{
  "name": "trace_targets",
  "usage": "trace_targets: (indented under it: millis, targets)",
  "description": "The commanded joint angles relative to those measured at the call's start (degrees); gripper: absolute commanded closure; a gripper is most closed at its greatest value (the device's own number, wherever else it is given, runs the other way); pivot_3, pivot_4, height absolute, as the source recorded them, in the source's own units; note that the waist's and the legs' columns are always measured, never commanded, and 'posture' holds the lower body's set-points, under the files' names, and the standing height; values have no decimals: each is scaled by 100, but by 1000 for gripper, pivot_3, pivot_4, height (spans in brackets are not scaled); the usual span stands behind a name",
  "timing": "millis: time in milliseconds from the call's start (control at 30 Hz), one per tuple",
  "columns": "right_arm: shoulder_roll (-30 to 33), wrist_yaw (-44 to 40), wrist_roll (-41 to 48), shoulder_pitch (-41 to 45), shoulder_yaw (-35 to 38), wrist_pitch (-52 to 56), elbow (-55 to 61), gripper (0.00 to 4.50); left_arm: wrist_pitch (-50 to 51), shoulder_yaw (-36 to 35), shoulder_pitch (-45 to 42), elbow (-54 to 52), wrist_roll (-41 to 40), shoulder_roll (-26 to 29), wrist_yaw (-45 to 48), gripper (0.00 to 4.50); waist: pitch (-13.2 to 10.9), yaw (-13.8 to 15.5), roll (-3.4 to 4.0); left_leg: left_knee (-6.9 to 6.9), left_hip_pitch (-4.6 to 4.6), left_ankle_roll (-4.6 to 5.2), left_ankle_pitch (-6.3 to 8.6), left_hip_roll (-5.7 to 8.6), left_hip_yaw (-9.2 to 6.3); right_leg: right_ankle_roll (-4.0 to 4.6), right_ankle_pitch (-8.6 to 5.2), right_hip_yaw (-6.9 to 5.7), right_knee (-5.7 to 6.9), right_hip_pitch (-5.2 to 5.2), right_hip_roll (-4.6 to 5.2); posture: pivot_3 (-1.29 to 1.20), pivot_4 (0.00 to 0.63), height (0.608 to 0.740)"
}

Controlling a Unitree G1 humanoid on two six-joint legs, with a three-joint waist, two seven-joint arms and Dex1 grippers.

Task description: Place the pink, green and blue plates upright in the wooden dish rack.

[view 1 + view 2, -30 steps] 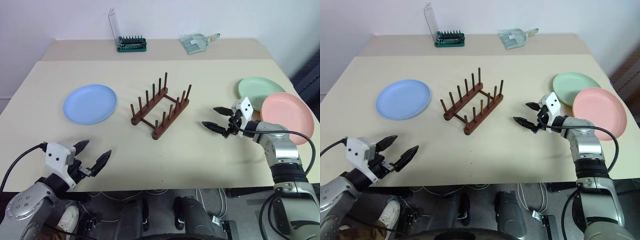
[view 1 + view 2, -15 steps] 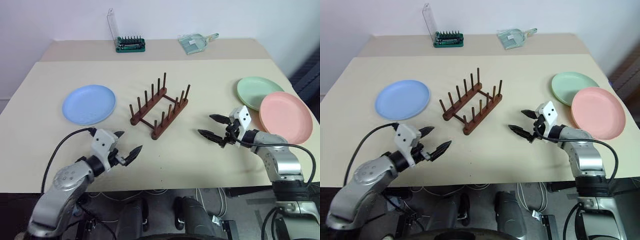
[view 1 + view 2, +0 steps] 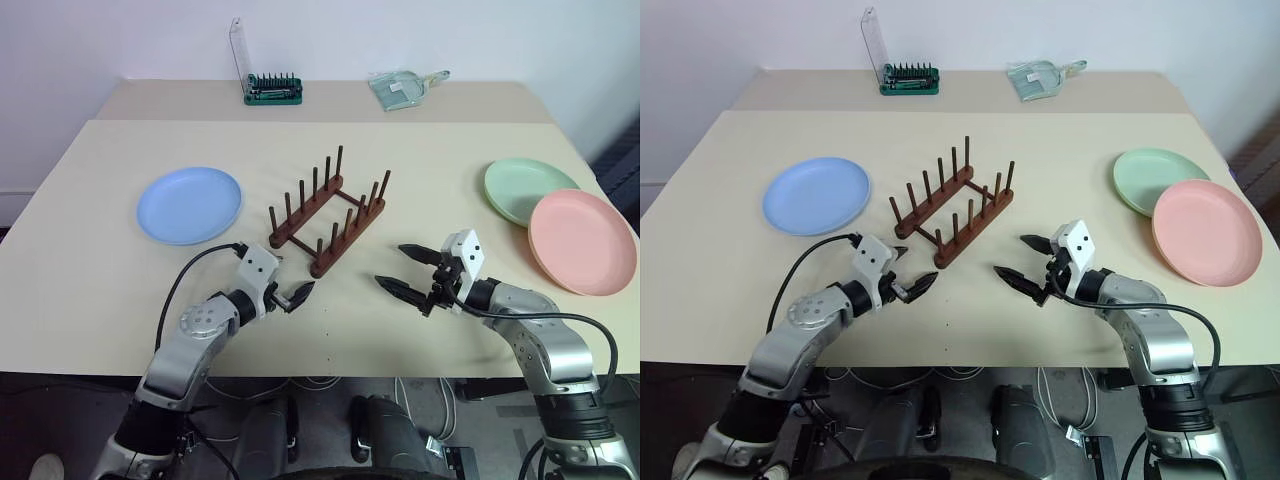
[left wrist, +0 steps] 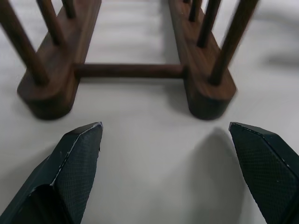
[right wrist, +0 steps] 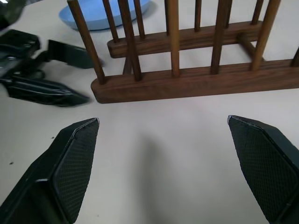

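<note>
Now both empty, left hand [image 3: 288,293] fingers spread wide near wooden dish rack [image 3: 328,212], right hand [image 3: 408,270] likewise agape

Pastel plates, dark rack, cream counter [image 3: 120,290]

Blue plate [image 3: 189,205], mint green plate [image 3: 525,188], salmon pink plate [image 3: 582,240]; reddish-brown rack [image 3: 326,210]; the far holder [image 3: 273,90] looks green.

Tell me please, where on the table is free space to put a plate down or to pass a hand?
Free: the wide strip between the wooden dish rack and the green plate, and the table's near left corner below the blue plate. Crowded: just before the rack's near end, where left gripper and right gripper meet, both open.
</note>
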State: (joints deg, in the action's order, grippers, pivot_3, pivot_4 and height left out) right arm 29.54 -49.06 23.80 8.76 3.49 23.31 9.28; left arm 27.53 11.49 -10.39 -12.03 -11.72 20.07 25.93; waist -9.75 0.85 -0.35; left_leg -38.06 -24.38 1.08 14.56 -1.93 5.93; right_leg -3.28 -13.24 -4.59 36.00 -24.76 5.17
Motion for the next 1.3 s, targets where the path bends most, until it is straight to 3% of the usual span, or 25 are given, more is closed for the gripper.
trace_targets:
  millis: [33, 533, 633, 767, 833, 1067, 1300]
  targets:
    - [-31, 22, 99, 72, 14, -60, 176, 0, 13, 364, -202, 336, 246, -232, 1, 46, 0, 9, 0, 0, 0, 0, 0, 1, 0, 0, 0, 0, 0, 0, 1, 0, 150, 740]
    - [37, 91, 138, -73, 94, -41, 309, 0, -62, 651, -514, 804, 514, -663, 346, 46, 0, 9, -1, -3, -1, 3, -1, 4, -1, -3, 0, -3, -1, 5, -7, 0, 150, 740]
    - [55, 134, 148, -147, 130, -34, 374, 0, -102, 605, -511, 882, 495, -746, 350, 847, 1, 8, -1, -4, 0, 3, -1, 4, -2, -3, -1, -4, -2, 7, -6, 0, 150, 740]
    - [83, 190, 178, -269, 179, -12, 507, 0, -171, 567, -513, 923, 492, -782, 384, 2927, 1, 4, -2, -4, 0, 3, -1, 4, -4, -4, -1, -5, -2, 8, -7, 0, 150, 740]
    - [102, 218, 191, -325, 215, 6, 563, 0, -185, 550, -520, 950, 500, -792, 406, 3699, 1, 9, -1, -4, 0, 3, -1, 4, -6, -5, -2, -7, -2, 9, -7, 0, 150, 740]
    - [319, 268, 157, -564, 394, -12, 649, 0, -627, 572, -631, 1068, 510, -528, 932, 3709, 2, 4, 0, -5, 3, 3, -1, 4, -8, -5, -2, -10, -1, 11, -7, 0, 150, 740]
    - [706, 82, 122, -735, 557, -76, 471, 0, -1380, 653, -1172, 1445, 273, 112, 2517, 3709, 1, 6, -2, -5, -2, 3, -1, 4, -8, -4, -2, -12, -6, 8, -7, 0, 150, 740]
